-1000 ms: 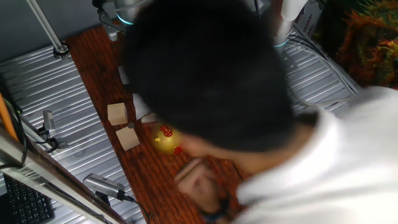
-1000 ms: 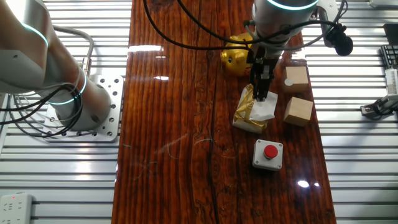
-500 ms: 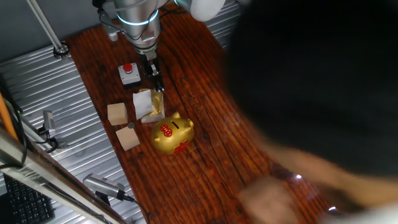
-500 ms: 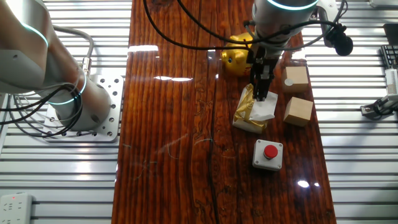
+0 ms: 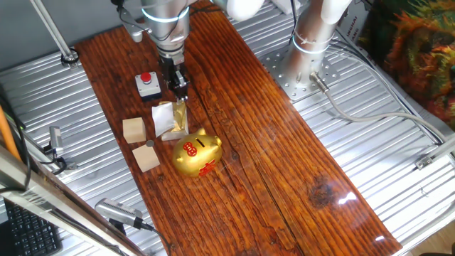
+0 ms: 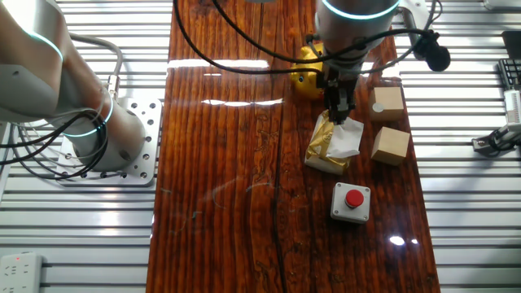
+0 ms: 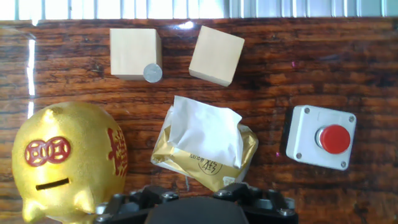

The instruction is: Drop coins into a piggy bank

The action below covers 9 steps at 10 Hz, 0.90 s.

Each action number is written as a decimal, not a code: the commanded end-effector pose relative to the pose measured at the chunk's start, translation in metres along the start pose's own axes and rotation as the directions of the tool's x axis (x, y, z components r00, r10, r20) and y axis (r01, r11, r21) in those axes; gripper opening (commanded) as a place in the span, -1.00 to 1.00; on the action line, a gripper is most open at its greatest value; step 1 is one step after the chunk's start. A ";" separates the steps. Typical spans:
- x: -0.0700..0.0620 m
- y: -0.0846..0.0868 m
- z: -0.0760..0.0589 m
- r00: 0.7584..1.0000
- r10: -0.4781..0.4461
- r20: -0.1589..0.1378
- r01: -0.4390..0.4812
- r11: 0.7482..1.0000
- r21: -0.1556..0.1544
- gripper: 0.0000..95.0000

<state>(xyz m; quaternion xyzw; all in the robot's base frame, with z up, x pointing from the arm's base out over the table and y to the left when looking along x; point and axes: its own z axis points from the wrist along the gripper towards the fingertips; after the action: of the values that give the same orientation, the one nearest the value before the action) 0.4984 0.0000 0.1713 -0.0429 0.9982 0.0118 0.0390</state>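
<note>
Hand (image 6: 339, 114) above wrapper (image 7: 205, 149); piggy bank (image 7: 69, 163) upright, slot (image 7: 52, 185) crosswise

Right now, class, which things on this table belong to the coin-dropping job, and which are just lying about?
Belongs to the job:
- piggy bank
- coin on one wooden cube
- gripper

Just lying about:
- two wooden cubes
- white-and-gold foil wrapper
- red push-button box

Bright, even overhead light, sharp focus in all three views, white glare streaks on the glossy wooden table (image 6: 220, 163) well away from the jaws, soft highlights on the piggy bank (image 7: 68, 162) beside them, short faint shadows, gripper body dark and blurred at the hand view's bottom edge
</note>
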 end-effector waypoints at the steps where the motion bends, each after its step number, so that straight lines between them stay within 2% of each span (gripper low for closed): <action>1: -0.002 0.000 0.001 1.000 -0.005 -0.006 0.005 1.000 0.001 -1.00; 9: -0.002 0.000 0.001 1.000 -0.002 -0.006 0.002 1.000 0.007 -1.00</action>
<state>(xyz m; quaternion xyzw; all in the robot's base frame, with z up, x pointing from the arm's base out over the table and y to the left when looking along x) 0.5005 0.0003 0.1703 -0.0442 0.9984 0.0079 0.0357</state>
